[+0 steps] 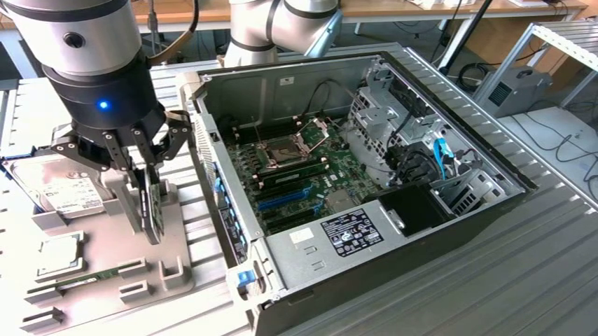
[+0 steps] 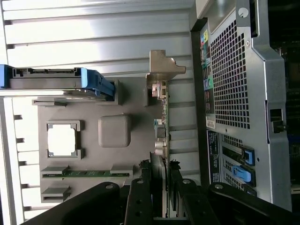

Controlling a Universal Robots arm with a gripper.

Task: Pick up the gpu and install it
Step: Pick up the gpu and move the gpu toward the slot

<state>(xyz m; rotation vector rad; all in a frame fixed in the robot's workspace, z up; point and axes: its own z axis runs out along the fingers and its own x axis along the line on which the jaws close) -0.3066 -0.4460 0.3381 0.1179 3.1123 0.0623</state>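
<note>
The gpu [image 1: 151, 213] is a slim dark card standing on edge over the grey holder tray [image 1: 178, 273], at the exterior view's left. My gripper [image 1: 145, 178] comes down on it from above, fingers pressed on both flat faces, shut on the card. In the wrist view the gpu [image 2: 161, 117] runs edge-on away from the gripper [image 2: 160, 187], with its silvery bracket [image 2: 165, 65] at the far end and the black fingers [image 2: 140, 201] flanking it. I cannot tell whether the card's lower edge still touches the tray.
The open computer case [image 1: 467, 210] lies just right of the tray, with the motherboard [image 1: 299, 168] and a blue slot [image 1: 285, 199] exposed. The tray also holds a hard drive [image 1: 66, 192], a processor chip [image 1: 58, 255] and a green memory stick [image 1: 94, 275].
</note>
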